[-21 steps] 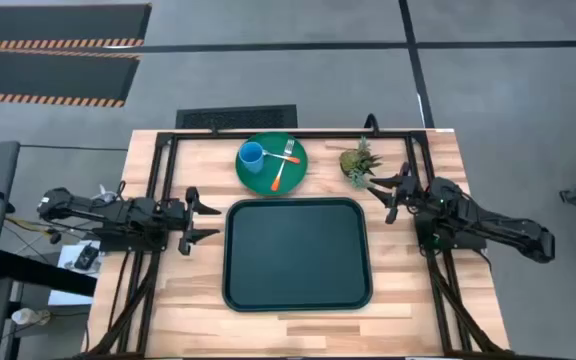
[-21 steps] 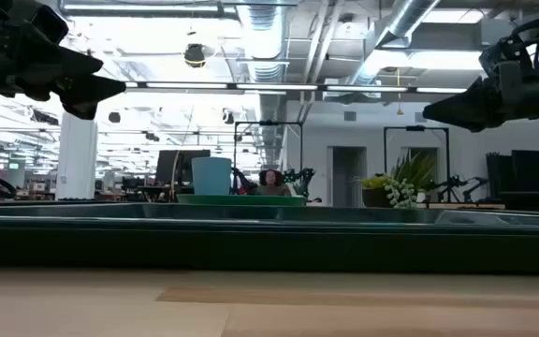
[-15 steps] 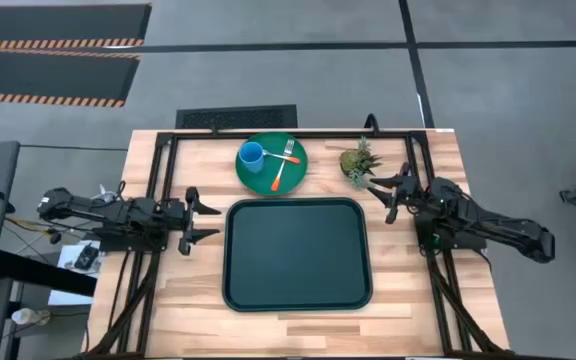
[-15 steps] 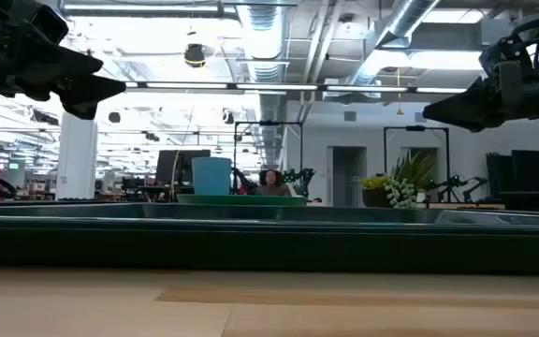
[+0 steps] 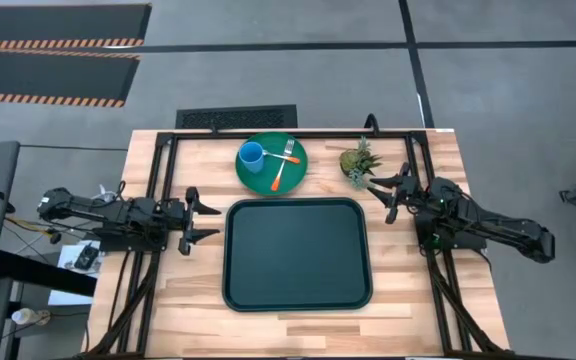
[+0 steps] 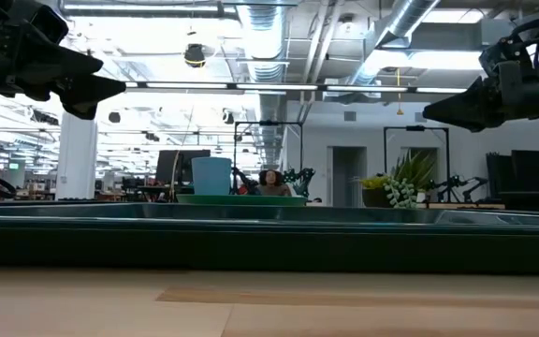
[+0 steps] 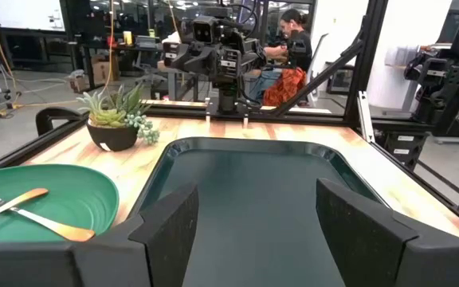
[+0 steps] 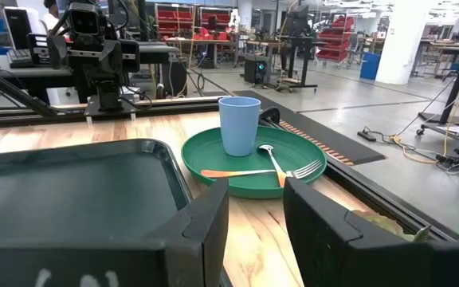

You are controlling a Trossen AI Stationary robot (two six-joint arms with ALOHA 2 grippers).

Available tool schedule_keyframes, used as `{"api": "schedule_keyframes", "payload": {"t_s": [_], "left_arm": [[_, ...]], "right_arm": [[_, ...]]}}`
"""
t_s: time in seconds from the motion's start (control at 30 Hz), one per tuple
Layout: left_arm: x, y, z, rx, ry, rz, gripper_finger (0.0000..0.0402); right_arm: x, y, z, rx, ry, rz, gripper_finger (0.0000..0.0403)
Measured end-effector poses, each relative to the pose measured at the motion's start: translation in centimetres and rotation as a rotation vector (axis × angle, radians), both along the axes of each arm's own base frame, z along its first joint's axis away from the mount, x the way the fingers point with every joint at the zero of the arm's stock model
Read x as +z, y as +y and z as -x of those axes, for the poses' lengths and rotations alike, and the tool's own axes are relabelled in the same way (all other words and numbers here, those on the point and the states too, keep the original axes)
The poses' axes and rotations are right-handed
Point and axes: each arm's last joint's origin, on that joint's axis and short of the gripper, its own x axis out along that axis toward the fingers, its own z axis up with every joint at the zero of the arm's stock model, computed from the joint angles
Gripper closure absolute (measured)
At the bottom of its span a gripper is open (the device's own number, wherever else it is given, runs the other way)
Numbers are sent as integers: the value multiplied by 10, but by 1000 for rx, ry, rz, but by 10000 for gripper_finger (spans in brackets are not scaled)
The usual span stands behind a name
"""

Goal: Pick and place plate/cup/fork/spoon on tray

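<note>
The dark green tray (image 5: 298, 255) lies mid-table. Past its far edge stands the round green plate (image 5: 271, 163). On the plate stand the light-blue cup (image 5: 251, 154) and lie the fork (image 8: 237, 172) and the spoon (image 8: 266, 150), crossed, orange handles on the plate's floor. My left gripper (image 5: 196, 221) hovers open beside the tray's left edge; it also shows in the left wrist view (image 7: 253, 223). My right gripper (image 5: 393, 195) hovers open by the tray's far right corner; it also shows in the right wrist view (image 8: 257, 215). Both are empty.
A small potted plant (image 5: 358, 163) stands on the table right of the plate, just beyond my right gripper. A black frame (image 5: 298, 133) runs along the table's far edge and down both sides. Bare wood shows near the front edge (image 5: 298, 325).
</note>
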Motion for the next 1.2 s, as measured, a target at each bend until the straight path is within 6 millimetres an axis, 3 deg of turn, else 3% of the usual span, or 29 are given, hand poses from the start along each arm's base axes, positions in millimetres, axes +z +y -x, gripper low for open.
{"api": "schedule_keyframes", "payload": {"t_s": [0.93, 1.07, 1.2], "left_arm": [[0, 0, 0, 0, -4, 1, 162], [3, 0, 0, 0, -33, 37, 162], [4, 0, 0, 4, -35, 217, 162]], "right_arm": [[0, 0, 0, -1, -4, 1, 255], [3, 1, -1, 19, -114, -189, 255], [10, 2, -1, 38, -263, -374, 255]]}}
